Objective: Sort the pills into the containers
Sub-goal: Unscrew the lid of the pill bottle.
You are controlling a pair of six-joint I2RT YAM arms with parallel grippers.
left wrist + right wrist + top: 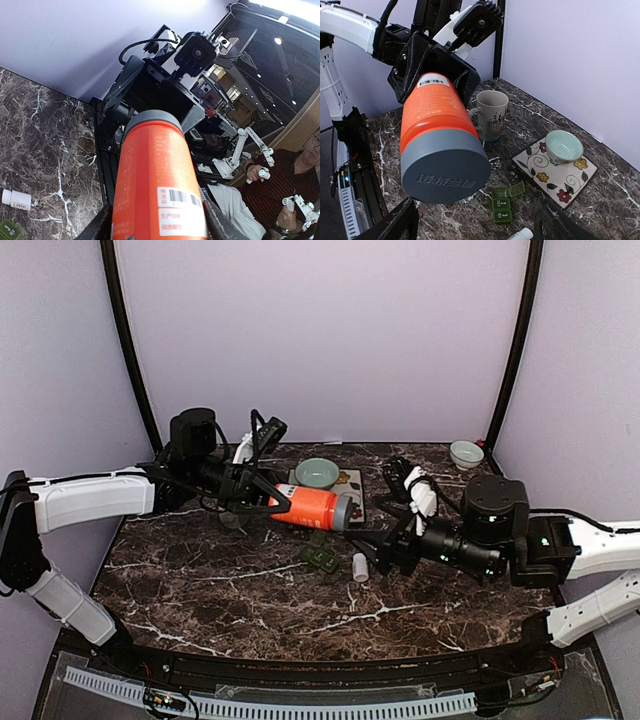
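Dark marble table (200,580): green pill box (501,204), white vial (360,566), mug (491,115), floral tile (570,182).

Orange bottle (155,180): lower end cut off at bottom edge, left wrist view. Pill box (6,231): only a corner shows there. Small white bottle (522,233): cropped at bottom edge, right wrist view. Compartment contents: too small to tell.

Dark marble table (200,590) between lilac walls (320,330).

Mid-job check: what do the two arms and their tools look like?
Left arm and right arm: white link shells, black joints, cylindrical black motors. Left tool and right tool: black, two-fingered, with white wrist pieces. A black cable runs along the left wrist.
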